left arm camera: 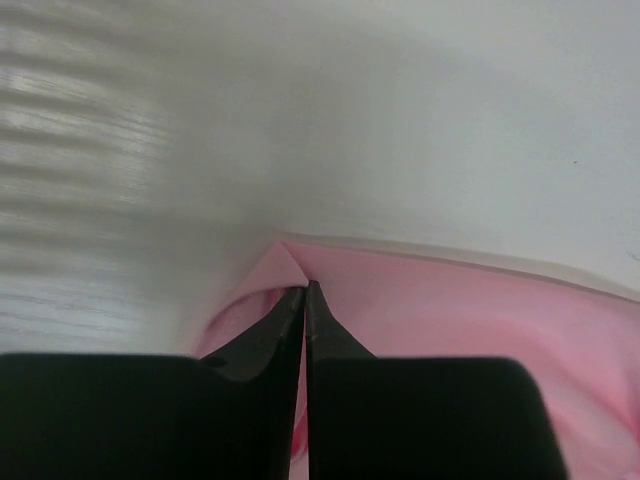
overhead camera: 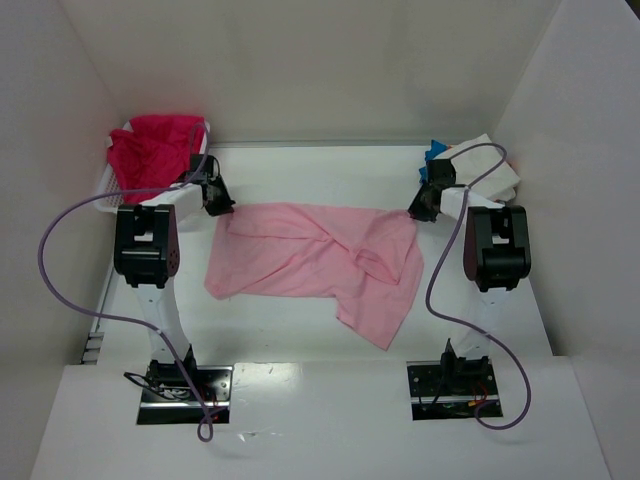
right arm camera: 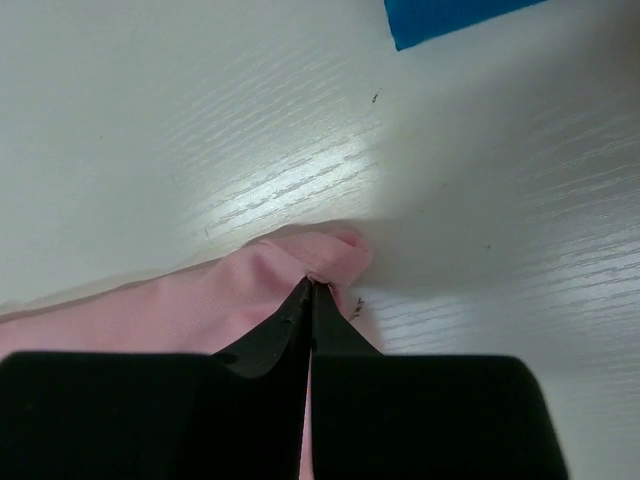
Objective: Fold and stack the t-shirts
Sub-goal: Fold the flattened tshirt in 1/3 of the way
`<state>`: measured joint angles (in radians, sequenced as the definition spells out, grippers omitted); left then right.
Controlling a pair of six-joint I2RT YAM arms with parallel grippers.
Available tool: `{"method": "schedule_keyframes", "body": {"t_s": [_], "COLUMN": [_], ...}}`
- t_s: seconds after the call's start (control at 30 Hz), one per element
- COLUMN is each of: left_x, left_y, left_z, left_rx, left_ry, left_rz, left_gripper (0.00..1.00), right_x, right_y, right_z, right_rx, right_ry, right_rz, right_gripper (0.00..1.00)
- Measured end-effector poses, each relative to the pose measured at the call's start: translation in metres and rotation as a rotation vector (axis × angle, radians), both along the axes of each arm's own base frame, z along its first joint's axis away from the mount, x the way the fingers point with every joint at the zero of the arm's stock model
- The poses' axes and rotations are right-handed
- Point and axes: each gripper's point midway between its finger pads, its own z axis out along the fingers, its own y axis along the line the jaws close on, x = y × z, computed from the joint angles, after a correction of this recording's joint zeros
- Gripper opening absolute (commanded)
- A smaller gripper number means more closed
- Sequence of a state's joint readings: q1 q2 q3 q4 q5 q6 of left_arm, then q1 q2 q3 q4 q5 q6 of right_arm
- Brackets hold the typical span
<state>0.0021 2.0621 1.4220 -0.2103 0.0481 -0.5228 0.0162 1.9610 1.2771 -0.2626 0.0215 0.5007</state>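
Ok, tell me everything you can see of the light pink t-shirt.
The light pink t-shirt is thin, soft, cotton-looking cloth, lying crumpled and unfolded across the middle of the white table, one flap trailing toward the near right. The left gripper and right gripper each pinch a far corner, jaws shut on fabric.

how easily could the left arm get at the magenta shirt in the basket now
Probably not yet: the left gripper is shut on a corner of the pink t-shirt. Otherwise the magenta shirt lies close, nothing between.

Left arm [overhead camera: 147, 245] and right arm [overhead camera: 500, 248] reach forward, jaws pinched shut.
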Motion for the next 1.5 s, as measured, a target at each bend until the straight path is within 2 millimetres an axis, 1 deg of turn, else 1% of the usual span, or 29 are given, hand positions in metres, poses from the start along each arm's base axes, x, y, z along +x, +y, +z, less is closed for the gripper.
{"method": "schedule_keyframes", "body": {"t_s": [0.07,0.17,0.3,0.4,0.5,0.67,0.9,0.97,1.07,1.17,1.2,1.27,1.33,1.37,1.4,1.43,1.5], "left_x": [0.0,0.003,0.005,0.007,0.01,0.017,0.023,0.024,0.03,0.042,0.044,0.054,0.06,0.064,0.067,0.071,0.075], "left_y": [0.002,0.004,0.007,0.01,0.013,0.022,0.029,0.03,0.03,0.031,0.031,0.032,0.033,0.033,0.034,0.034,0.035], "left_z": [-0.002,-0.001,0.0,0.002,0.005,0.012,0.018,0.019,0.026,0.042,0.045,0.054,0.059,0.061,0.063,0.064,0.065], "left_rx": [0.005,0.017,0.028,0.036,0.041,0.049,0.054,0.054,0.054,0.055,0.055,0.058,0.06,0.061,0.062,0.064,0.066], "left_ry": [0.008,0.003,-0.002,-0.01,-0.021,-0.047,-0.076,-0.081,-0.098,-0.144,-0.151,-0.18,-0.194,-0.204,-0.211,-0.216,-0.221], "left_rz": [0.006,0.015,0.024,0.032,0.04,0.061,0.077,0.079,0.079,0.081,0.081,0.084,0.086,0.087,0.086,0.087,0.088], "left_gripper": [0.01,0.0,0.0,0.0,0.0,0.0,0.0,0.0,0.0,0.0,0.0,0.0,0.0,0.0,0.0,0.05,0.23], "right_x": [0.0,0.007,0.031,0.044,0.053,0.075,0.091,0.102,0.116,0.131,0.133,0.135,0.139,0.139,0.14,0.14,0.141], "right_y": [0.0,-0.001,-0.003,-0.005,-0.006,-0.009,-0.01,-0.008,-0.006,-0.003,-0.002,-0.001,-0.001,-0.001,0.0,0.0,0.0], "right_z": [-0.003,0.004,0.026,0.04,0.05,0.062,0.069,0.071,0.07,0.06,0.057,0.047,0.043,0.04,0.039,0.04,0.042], "right_rx": [0.001,-0.007,-0.02,-0.029,-0.038,-0.058,-0.047,-0.037,-0.028,-0.018,-0.016,-0.015,-0.015,-0.016,-0.016,-0.018,-0.021], "right_ry": [0.005,-0.012,-0.077,-0.115,-0.141,-0.183,-0.203,-0.217,-0.227,-0.225,-0.221,-0.204,-0.198,-0.193,-0.189,-0.188,-0.191], "right_rz": [0.0,-0.003,-0.002,-0.001,0.004,0.016,0.034,0.043,0.057,0.075,0.078,0.085,0.095,0.099,0.102,0.105,0.112], "right_gripper": [0.01,0.01,0.01,0.01,0.01,0.01,0.01,0.01,0.01,0.01,0.01,0.03,0.03,0.05,0.1,0.18,0.33]}}
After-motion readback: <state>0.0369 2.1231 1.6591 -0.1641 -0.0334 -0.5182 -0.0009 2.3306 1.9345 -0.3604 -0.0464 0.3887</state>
